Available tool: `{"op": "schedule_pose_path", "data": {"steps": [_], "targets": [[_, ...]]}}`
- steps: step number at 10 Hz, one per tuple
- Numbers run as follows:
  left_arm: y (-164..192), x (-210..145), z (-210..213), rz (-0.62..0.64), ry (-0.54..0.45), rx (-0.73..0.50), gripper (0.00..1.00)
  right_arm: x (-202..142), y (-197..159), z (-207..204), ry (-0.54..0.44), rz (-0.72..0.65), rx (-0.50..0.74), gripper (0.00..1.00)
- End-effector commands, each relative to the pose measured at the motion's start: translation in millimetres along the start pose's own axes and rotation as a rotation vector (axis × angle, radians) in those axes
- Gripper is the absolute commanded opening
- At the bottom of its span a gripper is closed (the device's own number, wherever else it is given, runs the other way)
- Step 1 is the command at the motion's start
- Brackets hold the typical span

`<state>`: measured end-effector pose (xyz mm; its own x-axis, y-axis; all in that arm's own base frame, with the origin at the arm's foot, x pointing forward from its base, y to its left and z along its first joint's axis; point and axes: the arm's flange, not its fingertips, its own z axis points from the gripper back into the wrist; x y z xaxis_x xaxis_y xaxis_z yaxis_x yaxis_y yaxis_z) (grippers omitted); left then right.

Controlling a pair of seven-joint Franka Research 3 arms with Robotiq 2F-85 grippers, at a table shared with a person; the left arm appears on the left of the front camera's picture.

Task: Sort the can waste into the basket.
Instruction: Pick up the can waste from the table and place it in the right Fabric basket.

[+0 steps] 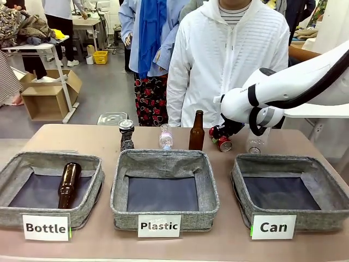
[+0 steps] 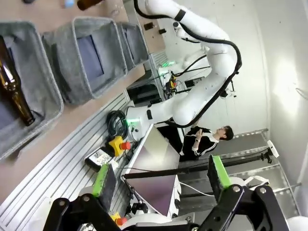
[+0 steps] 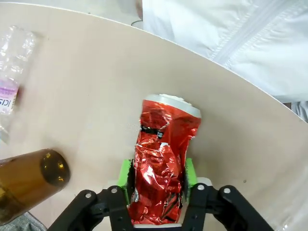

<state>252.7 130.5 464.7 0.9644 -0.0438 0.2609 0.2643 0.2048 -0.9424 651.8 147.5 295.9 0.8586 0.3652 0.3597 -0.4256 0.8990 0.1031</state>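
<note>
1. Grey fabric is forming the Bottle basket [image 1: 32,158] at the lower left of the front view. One brown bottle [image 1: 68,184] is lying in it, so glass is being gathered apart from cans.
2. The left gripper [image 2: 160,174] is hanging at the bottom of the left wrist view, jaws spread wide with nothing between them. It looks to be parking clear of the table.
3. The dark can [image 1: 126,134] is standing upright behind the left corner of the Plastic basket [image 1: 122,213], untouched and probably waiting for a second trip.
4. A plastic bottle [image 1: 166,136] is lying and an upright bottle [image 1: 197,131] is standing behind that basket at centre. Neither is can waste, so they are likely being passed over.
5. The right gripper [image 3: 158,180] is clenching the red can [image 3: 161,159] right of centre, near the upright bottle. Its green pads [image 3: 126,175] are pressing both sides of the crumpled body, likely for a firm hold. I cannot tell whether the can is lifting off the table.
6. The Can basket [image 1: 283,159] is sitting empty at the lower right, just in front of that gripper, so the carry is looking short.
</note>
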Motion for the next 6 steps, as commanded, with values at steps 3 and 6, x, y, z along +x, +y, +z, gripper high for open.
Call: {"op": "schedule_pose_path", "data": {"steps": [3, 6], "targets": [[-3.0, 2.2, -0.1, -0.014, -0.014, -0.001, 1.0, 3.9, -0.8, -2.1, 0.022, -0.002, -0.006, 0.0], [-3.0, 2.2, -0.1, -0.014, -0.014, -0.001, 1.0, 0.8, -1.1, 56.4, -0.017, 0.005, 0.076, 0.0]]}}
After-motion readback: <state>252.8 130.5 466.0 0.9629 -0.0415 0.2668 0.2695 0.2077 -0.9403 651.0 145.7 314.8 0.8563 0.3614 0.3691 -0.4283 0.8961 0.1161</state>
